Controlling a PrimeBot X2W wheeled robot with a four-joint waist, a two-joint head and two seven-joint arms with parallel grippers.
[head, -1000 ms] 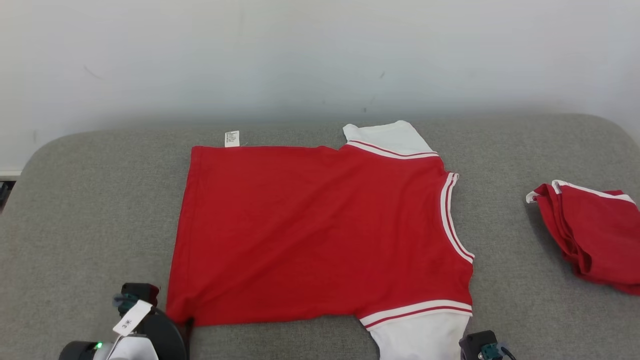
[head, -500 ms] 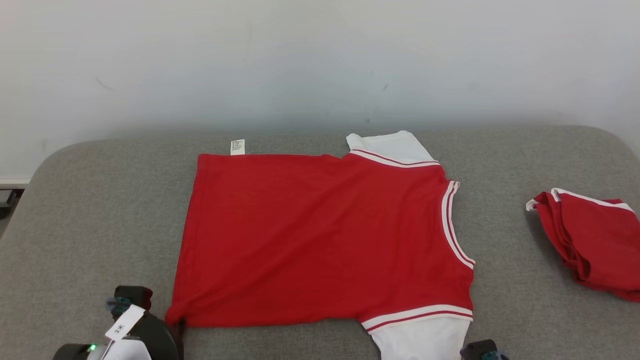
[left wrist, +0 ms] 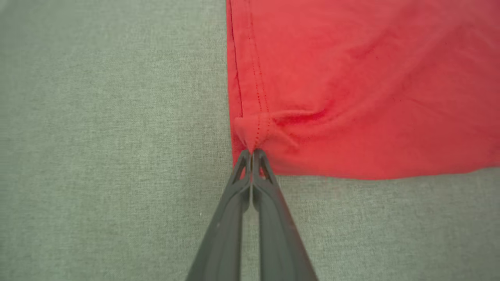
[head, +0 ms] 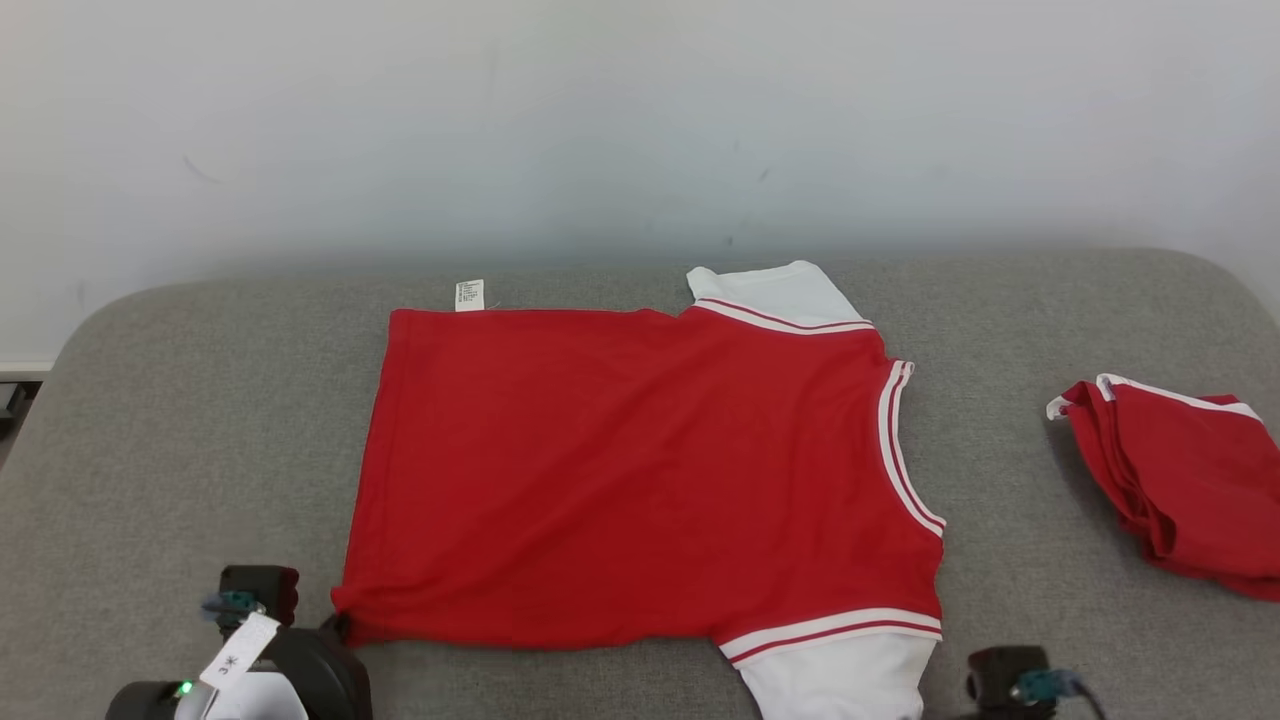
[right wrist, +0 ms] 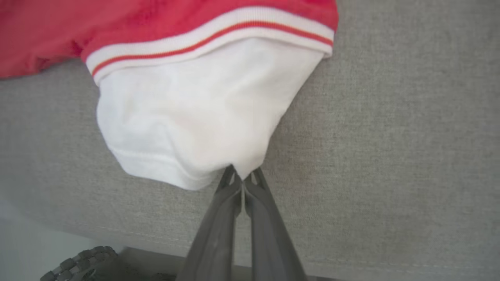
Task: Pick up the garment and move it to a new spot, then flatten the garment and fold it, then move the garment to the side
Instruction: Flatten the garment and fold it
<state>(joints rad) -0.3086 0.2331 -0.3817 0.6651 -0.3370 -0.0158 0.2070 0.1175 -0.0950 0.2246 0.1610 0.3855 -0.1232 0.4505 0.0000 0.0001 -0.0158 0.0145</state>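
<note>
Left wrist view, left pincer (left wrist: 251,153) nipping garment (left wrist: 351,97) corner

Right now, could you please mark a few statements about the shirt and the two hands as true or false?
1. The left hand is shut on a hem corner of the red shirt. True.
2. The right hand hangs open above the shirt. False: it is shut on the edge of the white sleeve.
3. A second red garment lies apart from the shirt, on the robot's right. True.
4. The shirt is bunched in a heap. False: it lies spread out on the grey surface.
</note>
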